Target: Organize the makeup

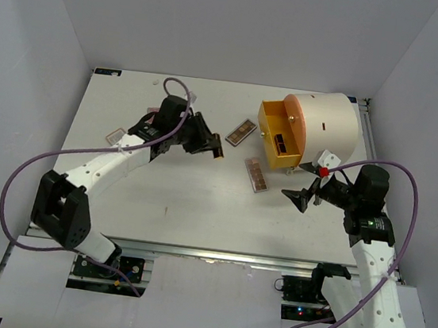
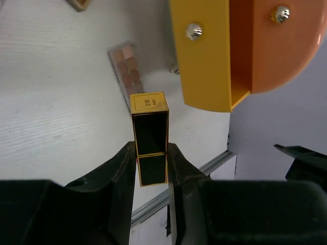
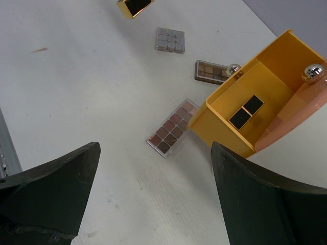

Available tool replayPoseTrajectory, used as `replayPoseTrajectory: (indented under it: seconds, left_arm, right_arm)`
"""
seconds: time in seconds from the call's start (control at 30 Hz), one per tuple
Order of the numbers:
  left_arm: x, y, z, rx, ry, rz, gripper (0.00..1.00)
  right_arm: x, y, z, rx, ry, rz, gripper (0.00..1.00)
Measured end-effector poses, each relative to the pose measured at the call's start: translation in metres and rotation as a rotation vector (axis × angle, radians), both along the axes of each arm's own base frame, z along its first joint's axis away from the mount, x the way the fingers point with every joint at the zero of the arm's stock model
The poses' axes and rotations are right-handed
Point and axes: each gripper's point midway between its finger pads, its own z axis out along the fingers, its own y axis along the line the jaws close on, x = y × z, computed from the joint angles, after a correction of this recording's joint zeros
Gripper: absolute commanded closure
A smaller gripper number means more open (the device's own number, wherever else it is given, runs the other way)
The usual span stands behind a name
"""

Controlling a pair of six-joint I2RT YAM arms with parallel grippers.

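Note:
My left gripper (image 1: 214,149) is shut on a black-and-gold lipstick tube (image 2: 149,138), which sticks out between its fingers (image 2: 122,168) above the table, left of the yellow drawer (image 2: 209,56). A second lipstick tube (image 3: 246,111) lies inside that open drawer (image 3: 265,76). On the table lie a long brown eyeshadow palette (image 3: 172,127) just in front of the drawer, a smaller brown palette (image 3: 210,71) beside it and a grey square palette (image 3: 169,40) farther off. My right gripper (image 1: 301,196) stands wide open near the drawer, with nothing between its fingers.
The drawer pulls out of a large cream cylinder (image 1: 331,130) with an orange front (image 1: 293,129) at the back right. Another flat palette (image 1: 116,135) lies at the left, near my left arm. The table's metal edge rail (image 1: 216,256) runs along the front.

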Motion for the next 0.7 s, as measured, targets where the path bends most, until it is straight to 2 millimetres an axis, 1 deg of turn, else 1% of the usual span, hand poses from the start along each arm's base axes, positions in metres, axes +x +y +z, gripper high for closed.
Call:
replayPoseTrajectory:
  seconds: [0.13,0.2,0.23,0.3,0.43,0.57,0.63,0.67,0.7]
  left_arm:
    - [0.017,-0.063,0.036,-0.058,-0.122,-0.134,1.0]
    - [0.021,-0.086,0.041,-0.062,-0.118,-0.18,1.0]
    - [0.03,-0.099,0.047,-0.077,-0.136,-0.195,1.0]
    - [0.048,-0.121,0.055,-0.103,-0.168,-0.21,1.0]
    - [0.075,-0.145,0.048,-0.125,-0.165,-0.211,1.0]
    - [0.09,-0.159,0.031,-0.121,-0.136,-0.196,0.92]
    - [0.093,-0.162,0.023,-0.114,-0.119,-0.185,0.85]
    - [0.094,-0.163,0.021,-0.111,-0.112,-0.18,0.8]
    - [0.095,-0.164,0.019,-0.11,-0.108,-0.177,0.73]
  right_arm:
    - [0.002,-0.002,0.0,0.003,0.006,-0.011,0.05]
    - [0.004,-0.006,0.0,0.004,0.004,-0.025,0.05]
    - [0.005,-0.008,0.001,0.004,0.001,-0.034,0.05]
    - [0.007,-0.012,0.001,0.004,0.0,-0.05,0.05]
    - [0.009,-0.015,0.001,0.005,0.0,-0.063,0.05]
    - [0.009,-0.015,0.001,0.006,0.001,-0.063,0.05]
    - [0.009,-0.015,0.001,0.006,0.001,-0.065,0.05]
    - [0.009,-0.016,0.001,0.007,0.001,-0.065,0.05]
    - [0.009,-0.016,0.001,0.007,0.001,-0.065,0.05]
